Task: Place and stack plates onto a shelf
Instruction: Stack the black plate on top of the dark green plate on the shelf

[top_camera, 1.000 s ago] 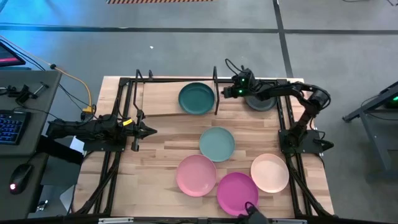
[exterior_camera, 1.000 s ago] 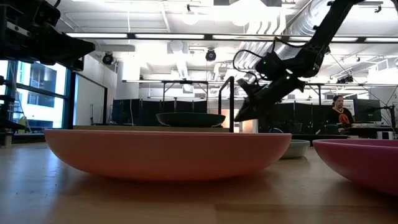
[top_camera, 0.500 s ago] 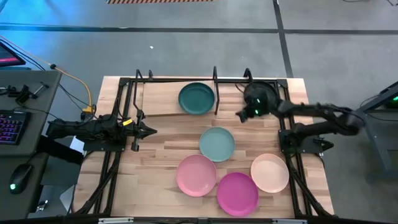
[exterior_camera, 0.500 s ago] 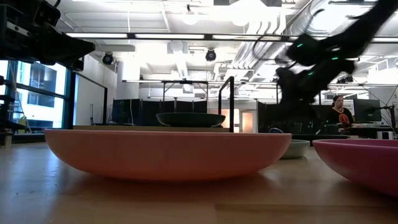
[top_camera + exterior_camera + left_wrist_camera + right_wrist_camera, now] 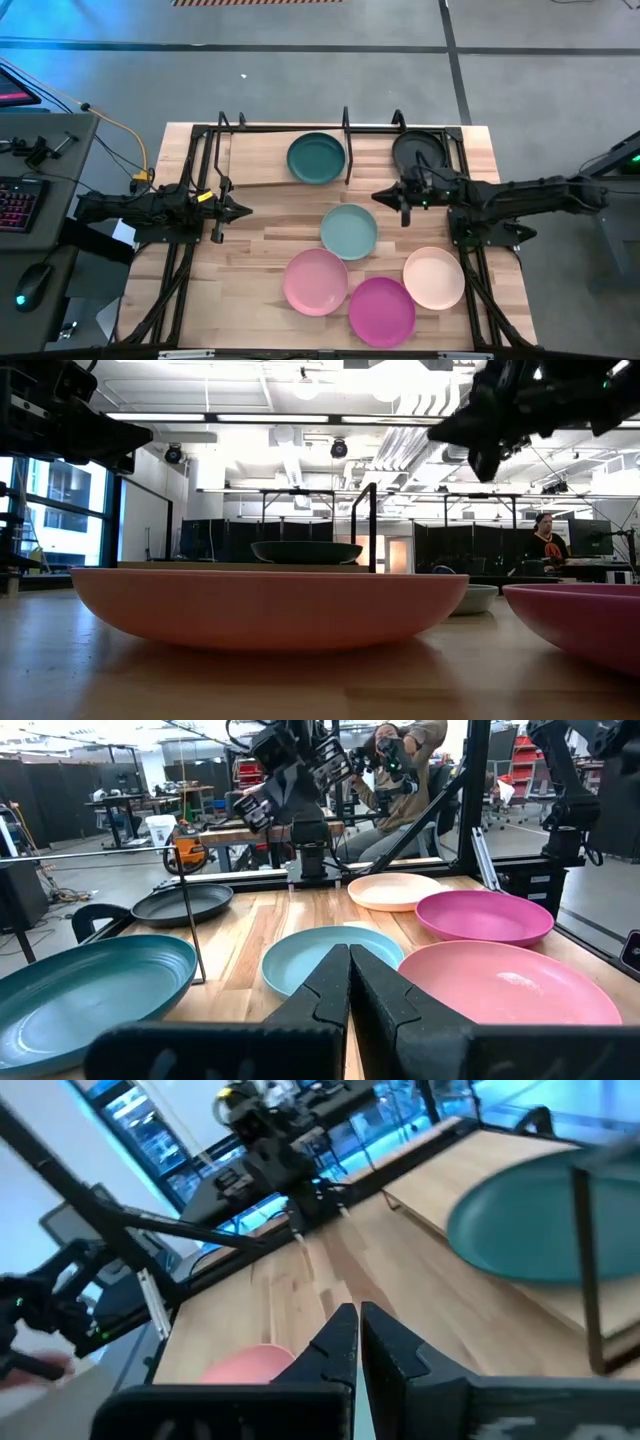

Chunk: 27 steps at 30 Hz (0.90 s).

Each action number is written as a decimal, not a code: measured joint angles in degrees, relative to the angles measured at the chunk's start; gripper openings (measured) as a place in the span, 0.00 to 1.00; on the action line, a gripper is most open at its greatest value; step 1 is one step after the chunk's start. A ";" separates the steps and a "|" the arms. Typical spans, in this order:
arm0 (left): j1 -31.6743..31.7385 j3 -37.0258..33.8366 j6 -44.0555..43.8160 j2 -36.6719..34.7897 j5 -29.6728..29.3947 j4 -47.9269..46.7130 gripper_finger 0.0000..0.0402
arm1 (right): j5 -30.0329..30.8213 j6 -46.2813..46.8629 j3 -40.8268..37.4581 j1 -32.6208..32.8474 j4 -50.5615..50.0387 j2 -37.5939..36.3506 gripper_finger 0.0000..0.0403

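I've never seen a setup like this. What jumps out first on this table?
Four bright plates lie loose on the wooden table: light teal plate, light pink plate, magenta plate and cream plate. Behind them, the shelf already holds a dark teal plate, and a dark grey plate lies on the table to the right of it. The right gripper hangs empty near the light teal plate.

Butcher-block table (image 5: pixel 260 245) carries five plates; shelf (image 5: pixel 262 172) holds dark teal plate (image 5: pixel 316 158).

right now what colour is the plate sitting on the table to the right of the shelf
Dark grey, nearly black: the dark grey plate on the table shows best in the high view.
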 joint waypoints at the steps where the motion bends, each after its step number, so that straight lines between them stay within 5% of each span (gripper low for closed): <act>1: 0.00 0.00 0.00 -0.02 0.00 -0.02 0.00 | 0.00 -0.04 0.42 0.32 0.01 0.05 0.00; 16: 0.05 0.00 -0.20 -0.02 -3.81 3.50 0.00 | -1.75 0.01 1.16 0.55 1.06 0.08 0.00; 22: 0.05 0.00 -10.78 -0.02 -4.74 14.33 0.00 | -1.81 -0.23 1.18 0.55 3.76 0.08 0.00; 27: 0.05 0.00 -19.19 0.01 -13.15 23.66 0.00 | -1.94 0.00 1.18 0.55 4.03 0.08 0.00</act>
